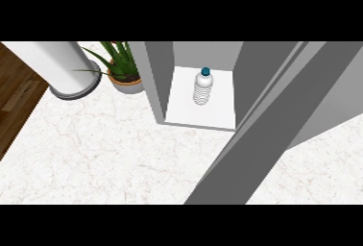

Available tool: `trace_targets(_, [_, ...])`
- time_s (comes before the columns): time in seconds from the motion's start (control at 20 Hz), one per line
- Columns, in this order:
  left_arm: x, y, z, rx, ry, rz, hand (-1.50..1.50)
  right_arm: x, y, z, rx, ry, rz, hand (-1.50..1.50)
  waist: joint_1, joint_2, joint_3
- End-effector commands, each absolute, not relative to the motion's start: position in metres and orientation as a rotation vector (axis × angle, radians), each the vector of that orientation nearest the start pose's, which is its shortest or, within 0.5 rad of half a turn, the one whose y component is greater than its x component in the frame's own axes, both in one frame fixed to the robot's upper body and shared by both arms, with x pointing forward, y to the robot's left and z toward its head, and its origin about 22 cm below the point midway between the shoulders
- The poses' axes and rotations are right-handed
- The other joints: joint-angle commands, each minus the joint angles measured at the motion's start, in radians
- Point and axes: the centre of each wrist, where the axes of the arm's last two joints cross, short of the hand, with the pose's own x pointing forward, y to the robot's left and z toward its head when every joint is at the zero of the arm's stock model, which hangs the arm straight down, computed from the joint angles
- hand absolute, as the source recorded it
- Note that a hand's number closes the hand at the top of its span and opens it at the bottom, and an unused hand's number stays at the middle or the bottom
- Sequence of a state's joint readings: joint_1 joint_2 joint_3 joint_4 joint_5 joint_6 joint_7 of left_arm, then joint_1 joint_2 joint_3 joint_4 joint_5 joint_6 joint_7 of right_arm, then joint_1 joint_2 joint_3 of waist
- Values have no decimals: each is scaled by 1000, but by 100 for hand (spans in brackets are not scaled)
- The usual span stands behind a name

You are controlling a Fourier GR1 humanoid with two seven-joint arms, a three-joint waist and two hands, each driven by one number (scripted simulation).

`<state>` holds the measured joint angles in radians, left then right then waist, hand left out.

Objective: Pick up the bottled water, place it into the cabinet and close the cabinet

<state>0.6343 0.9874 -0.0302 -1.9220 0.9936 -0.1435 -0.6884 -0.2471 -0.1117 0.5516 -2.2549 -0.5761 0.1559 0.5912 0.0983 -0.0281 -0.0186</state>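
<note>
Swung across the foreground, the cabinet door (262, 139) hides part of the cabinet (159, 81) holding the upright bottled water (203, 89); neither hand shows.

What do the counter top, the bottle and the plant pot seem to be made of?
Counter top: looks like pale polished marble, with thin veins. Bottle: probably clear ribbed plastic, with a blue cap. Plant pot: maybe matte clay or ceramic, brownish-grey; it is hard to say which.

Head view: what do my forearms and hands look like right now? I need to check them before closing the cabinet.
Neither forearm nor hand shows in the head view, so their look cannot be told. Visible are the bottled water standing in the cabinet, its grey door open across the view.
</note>
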Motion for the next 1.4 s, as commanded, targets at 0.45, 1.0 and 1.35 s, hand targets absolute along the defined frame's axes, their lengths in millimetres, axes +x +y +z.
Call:
trace_targets(0.45, [92, 430, 95, -252, -1886, 37, -150, 223, -13, 249, 1179, -1306, 1042, 150, 7, 31, 17])
trace_targets(1.0, [48, 455, 91, -196, -1900, 81, -150, 300, -11, 215, 1166, -1121, 821, 150, -59, 29, 19])
trace_targets(1.35, [44, 449, 90, -189, -1892, 106, -150, 355, -51, 194, 1127, -1161, 716, 150, -71, 33, 19])
